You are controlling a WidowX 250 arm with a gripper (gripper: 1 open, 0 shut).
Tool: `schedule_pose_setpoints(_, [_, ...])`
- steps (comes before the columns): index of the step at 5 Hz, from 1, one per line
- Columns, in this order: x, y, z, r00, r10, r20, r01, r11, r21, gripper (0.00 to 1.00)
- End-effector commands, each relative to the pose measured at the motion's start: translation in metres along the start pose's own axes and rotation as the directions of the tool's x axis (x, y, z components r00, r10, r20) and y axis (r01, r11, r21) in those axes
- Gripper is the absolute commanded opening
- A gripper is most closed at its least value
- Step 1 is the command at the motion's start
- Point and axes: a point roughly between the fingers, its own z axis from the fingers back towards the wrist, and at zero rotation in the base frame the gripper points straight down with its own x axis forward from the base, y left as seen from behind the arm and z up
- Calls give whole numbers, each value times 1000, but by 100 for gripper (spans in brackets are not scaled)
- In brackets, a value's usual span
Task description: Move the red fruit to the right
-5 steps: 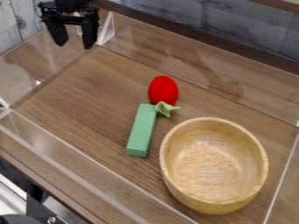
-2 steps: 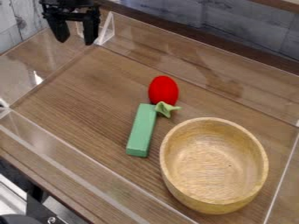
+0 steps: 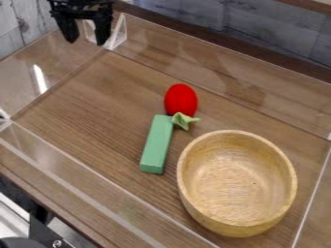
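The red fruit (image 3: 181,98) is a small matte red egg shape lying near the middle of the wooden table, its green leafy stem (image 3: 187,120) pointing toward the front. My gripper (image 3: 81,35) hangs at the far left top of the view, well away from the fruit, its two dark fingers apart and nothing between them.
A long green block (image 3: 158,143) lies just in front and left of the fruit, touching its stem area. A wooden bowl (image 3: 237,181) stands at the front right. Clear plastic walls (image 3: 39,82) ring the table.
The gripper has risen slightly toward the top of the view. The fruit, block and bowl have not moved.
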Motion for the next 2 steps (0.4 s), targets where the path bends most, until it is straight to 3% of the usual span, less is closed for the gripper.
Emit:
schedule_pose_setpoints(1, [-4, 0, 20, 998, 14, 59, -15, 1000, 18, 100])
schedule_pose_setpoints(2, [-15, -1, 22, 997, 36, 62, -37, 999, 16, 100])
